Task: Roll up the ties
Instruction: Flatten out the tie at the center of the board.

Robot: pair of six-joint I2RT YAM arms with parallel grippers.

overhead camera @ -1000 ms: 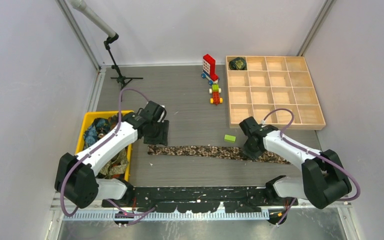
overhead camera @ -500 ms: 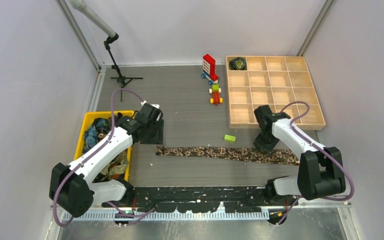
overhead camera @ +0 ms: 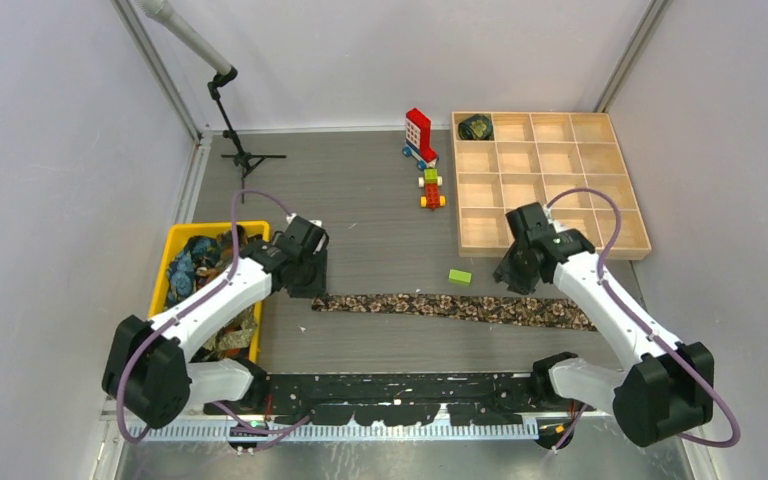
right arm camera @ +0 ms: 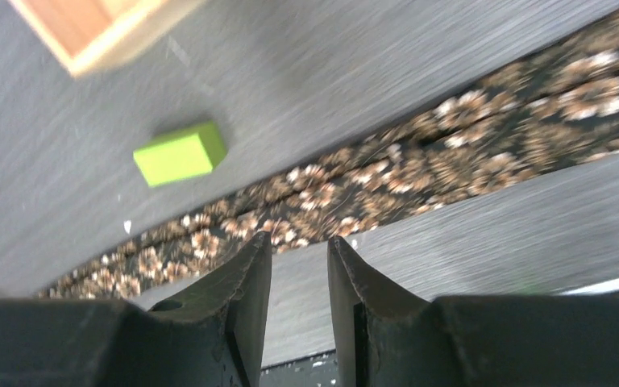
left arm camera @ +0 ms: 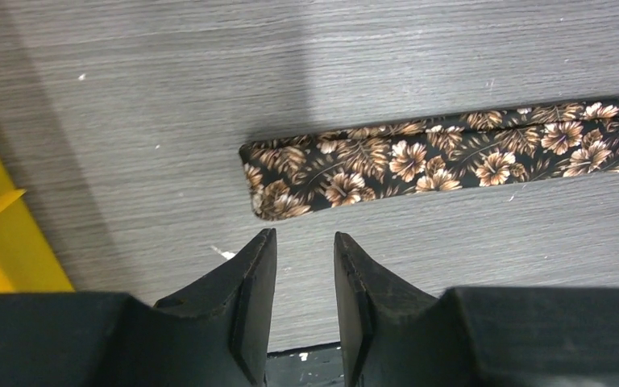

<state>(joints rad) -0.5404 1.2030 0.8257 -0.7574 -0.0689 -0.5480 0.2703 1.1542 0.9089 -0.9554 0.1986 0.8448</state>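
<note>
Hovering over grey wood-grain table [overhead camera: 370, 200], pale walls [overhead camera: 410, 50] around: left tool [left arm camera: 305, 235], right tool [right arm camera: 298, 238] narrowly agape, empty.

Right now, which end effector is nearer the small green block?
Right. The right end effector hovers just beside the green block, by the tie; the left end effector is at the tie's far end by the yellow bin.
</note>
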